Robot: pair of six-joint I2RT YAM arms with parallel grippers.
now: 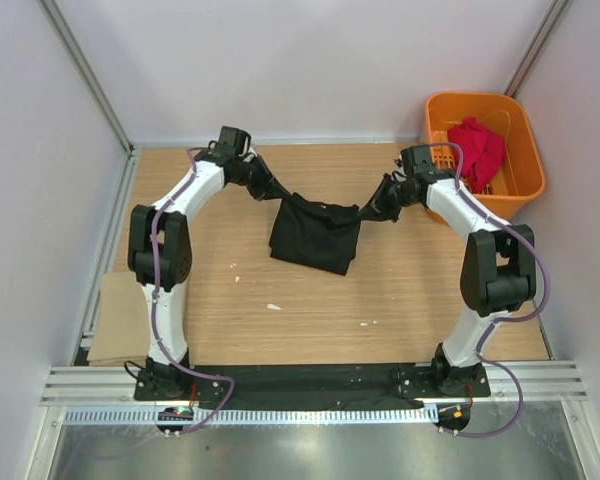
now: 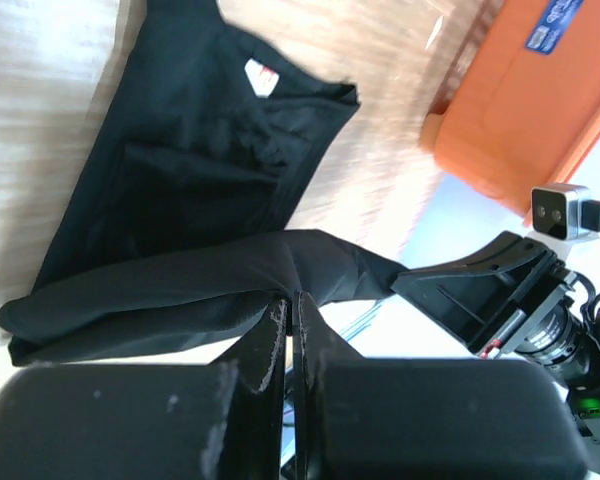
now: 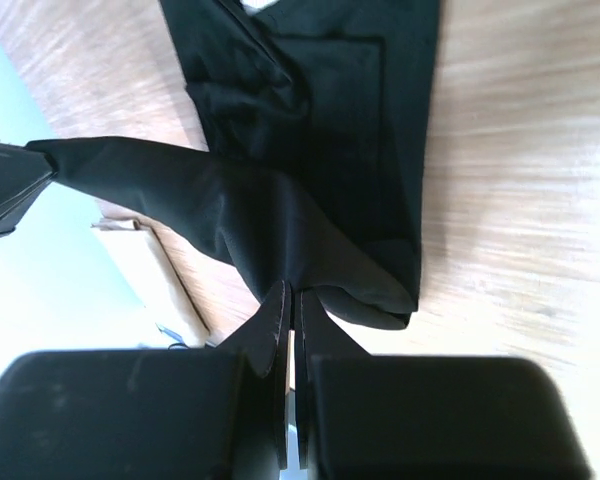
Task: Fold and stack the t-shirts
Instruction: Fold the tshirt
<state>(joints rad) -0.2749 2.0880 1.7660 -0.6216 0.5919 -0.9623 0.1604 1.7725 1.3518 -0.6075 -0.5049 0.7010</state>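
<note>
Fingers of L gripper (image 2: 292, 300) & R gripper (image 3: 292, 290) are clamped on opposite ends of 1 black t-shirt (image 1: 315, 235), sagging onto table (image 1: 380, 300) centre. 1 red t-shirt (image 1: 477, 150) is heaped in 1 orange basket (image 1: 525, 185), far-right corner. 1 cardboard sheet (image 1: 120, 320) is seen near left.

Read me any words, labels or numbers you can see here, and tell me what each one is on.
Nothing is legible.
Neck tag inside the black t-shirt: white with red, too blurred to read.
Blue sticker on the orange basket: print too small to read.
</note>
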